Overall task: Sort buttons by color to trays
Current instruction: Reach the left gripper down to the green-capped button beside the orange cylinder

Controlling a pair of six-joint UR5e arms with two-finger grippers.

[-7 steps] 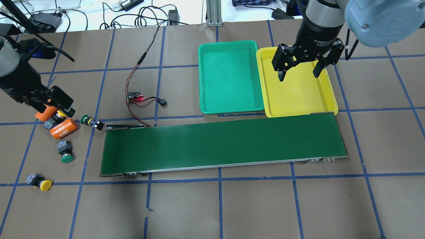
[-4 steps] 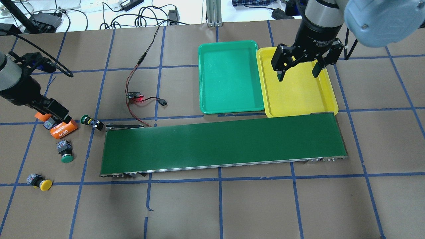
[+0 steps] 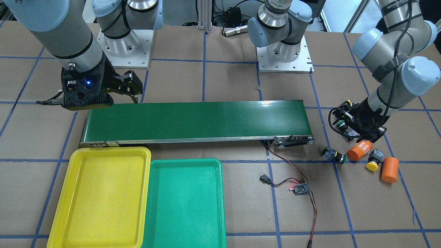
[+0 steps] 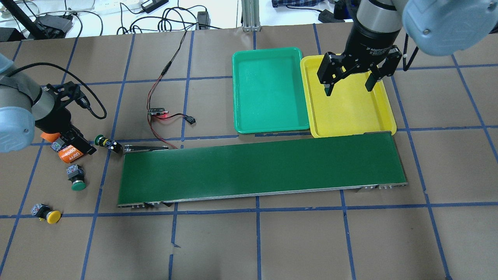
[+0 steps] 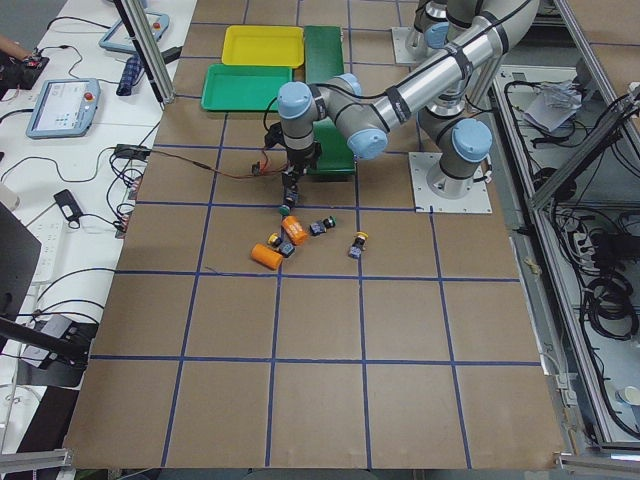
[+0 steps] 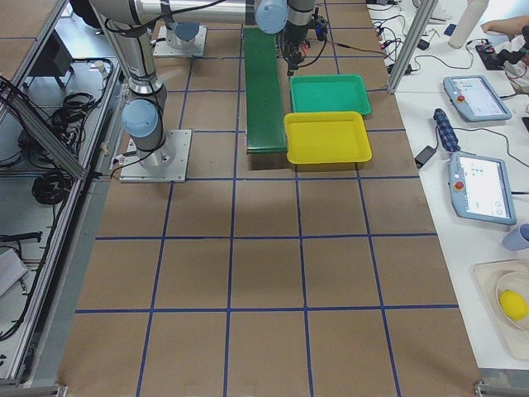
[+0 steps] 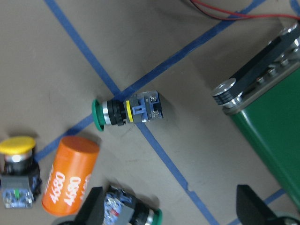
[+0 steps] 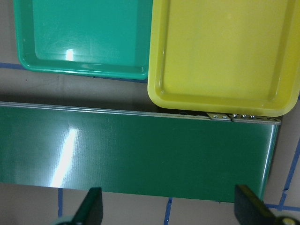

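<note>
A green button (image 7: 126, 111) lies on its side by the belt's left end (image 4: 103, 141). A second green button (image 4: 76, 179) and a yellow one (image 4: 47, 213) lie nearer the table's front. Another yellow button (image 3: 374, 162) stands beside the orange cylinders. My left gripper (image 4: 79, 142) is open and empty above this cluster; its fingertips (image 7: 91, 208) frame the second green button. My right gripper (image 4: 349, 88) is open and empty, high over the belt's right end by the yellow tray (image 4: 350, 114). The green tray (image 4: 268, 93) lies next to it. Both trays hold nothing.
A long dark-green conveyor belt (image 4: 260, 171) crosses the table's middle in front of the trays. An orange cylinder printed 4680 (image 4: 71, 154) and a plain orange one (image 3: 389, 169) lie among the buttons. A small sensor board with red wires (image 4: 159, 112) lies behind the belt's left end.
My left arm has swung over, and its gripper has moved right from the plain orange cylinder toward the green button by the belt. The right gripper has barely moved.
</note>
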